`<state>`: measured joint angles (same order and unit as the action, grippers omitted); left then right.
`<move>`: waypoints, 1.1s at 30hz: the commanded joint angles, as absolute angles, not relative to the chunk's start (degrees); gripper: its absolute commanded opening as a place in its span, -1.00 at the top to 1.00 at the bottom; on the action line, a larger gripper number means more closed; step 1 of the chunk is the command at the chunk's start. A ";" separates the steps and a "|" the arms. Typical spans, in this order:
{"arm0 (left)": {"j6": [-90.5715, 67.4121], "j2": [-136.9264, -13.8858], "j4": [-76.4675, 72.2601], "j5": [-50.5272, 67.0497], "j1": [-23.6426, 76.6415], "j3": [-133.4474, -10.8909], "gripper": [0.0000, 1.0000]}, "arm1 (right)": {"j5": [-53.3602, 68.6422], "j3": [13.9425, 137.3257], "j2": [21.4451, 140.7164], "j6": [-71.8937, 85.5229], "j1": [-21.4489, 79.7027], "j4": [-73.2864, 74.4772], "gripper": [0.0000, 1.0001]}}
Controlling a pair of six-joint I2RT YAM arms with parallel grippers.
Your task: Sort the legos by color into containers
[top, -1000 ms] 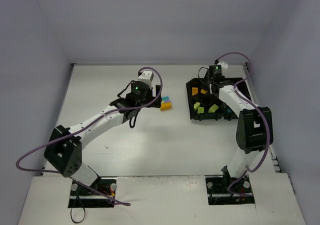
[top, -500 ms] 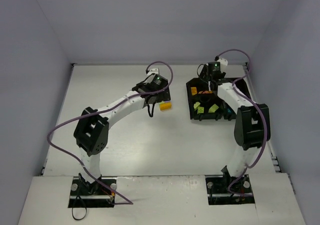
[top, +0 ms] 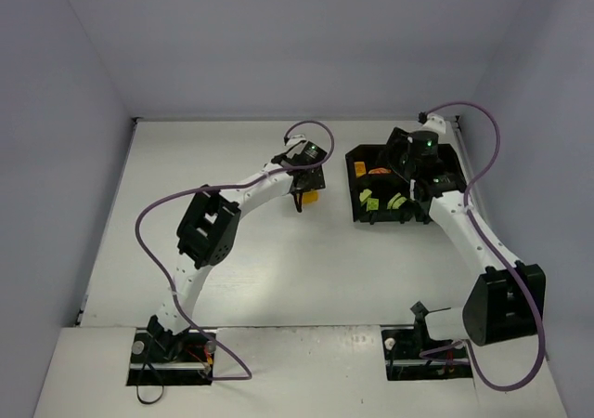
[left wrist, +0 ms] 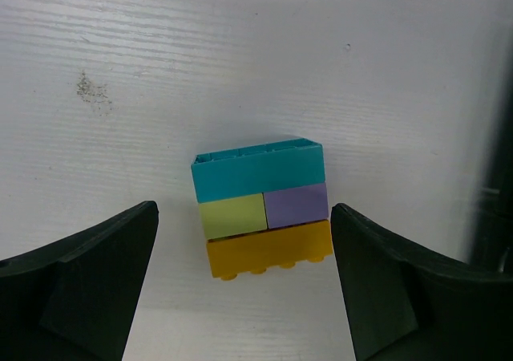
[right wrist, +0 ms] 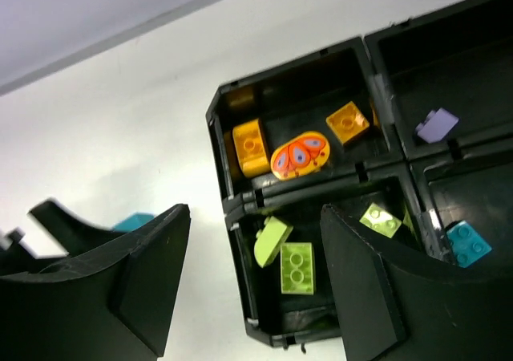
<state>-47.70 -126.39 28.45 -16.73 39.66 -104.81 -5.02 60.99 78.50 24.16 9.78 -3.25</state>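
White bench (top: 232,251) has four stuck-together legos (left wrist: 260,204) left of the tray (top: 353,190), so your left claw (left wrist: 243,217) sits spread wide around them to grab, and your right claw (right wrist: 255,212) hangs spread, empty, over the tray.

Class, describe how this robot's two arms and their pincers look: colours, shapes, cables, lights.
Both the left arm and right arm have white links, chunky black joint housings, a looping purple cable and a green light near the wrist. The left pincer and right pincer have broad, dark wedge-shaped fingers.
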 commanded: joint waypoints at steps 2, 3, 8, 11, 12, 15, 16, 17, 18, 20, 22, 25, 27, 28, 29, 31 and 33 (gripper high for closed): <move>-49.13 -126.46 30.14 -19.60 40.08 -109.07 -0.63 | -0.54 57.05 75.06 24.78 9.84 -5.01 -0.25; -49.22 -127.00 30.23 -19.69 40.17 -109.42 -0.63 | -0.61 55.91 74.10 24.79 9.84 -4.92 -0.25; -49.31 -129.20 32.43 -20.13 40.34 -110.66 -0.60 | -0.53 54.23 71.90 23.91 9.84 -4.04 -0.26; -48.34 -128.06 32.00 -20.91 41.04 -108.29 -0.25 | 1.66 53.53 71.19 23.47 9.84 -3.87 -0.26; -48.17 -127.53 31.64 -20.92 41.13 -107.32 -0.14 | 2.02 53.44 71.10 23.38 9.93 -3.87 -0.26; -45.71 -123.51 28.49 -21.71 41.13 -102.93 0.36 | 4.04 53.35 71.37 22.94 10.02 -3.87 -0.26; -44.49 -122.27 27.17 -22.06 41.13 -101.53 0.50 | 4.65 53.70 71.45 22.68 10.11 -3.87 -0.25; -41.08 -121.12 25.51 -22.23 41.13 -98.47 0.74 | 6.75 53.88 71.72 22.33 10.11 -3.78 -0.25; -38.78 -118.33 23.84 -22.58 41.13 -96.78 0.84 | 8.16 54.22 71.89 21.98 10.11 -3.78 -0.24; -31.08 -115.06 17.51 -22.24 41.13 -90.83 1.00 | 13.67 55.80 72.59 21.10 10.19 -3.60 -0.22; -22.30 -109.18 9.29 -21.45 41.13 -86.33 1.00 | 17.65 57.30 73.47 20.66 10.28 -2.73 -0.17; -13.56 -100.39 -4.50 -17.42 41.13 -75.88 1.00 | 24.86 61.25 75.84 20.57 10.98 -1.32 -0.16; -5.13 -94.52 -10.26 -14.17 41.13 -68.86 1.00 | 29.94 64.50 77.60 20.92 12.30 -0.88 -0.18; -0.83 -92.83 -15.16 -11.37 41.22 -66.73 1.00 | 31.36 65.73 78.22 21.00 12.83 -0.79 -0.21; -0.01 -91.33 -17.38 -10.29 41.13 -64.71 1.00 | 32.59 66.87 79.61 21.27 13.53 -0.62 -0.25; 4.37 -87.03 -21.44 -8.01 41.13 -60.04 1.00 | 36.01 70.13 81.03 21.27 15.90 -0.35 -0.34; 6.76 -83.52 -23.98 -5.55 41.13 -57.49 1.00 | 37.70 72.93 83.05 21.27 18.27 -0.26 -0.41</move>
<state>-3.64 -88.75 -10.37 -10.96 40.91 -59.18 29.69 67.85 81.52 21.54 15.40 1.54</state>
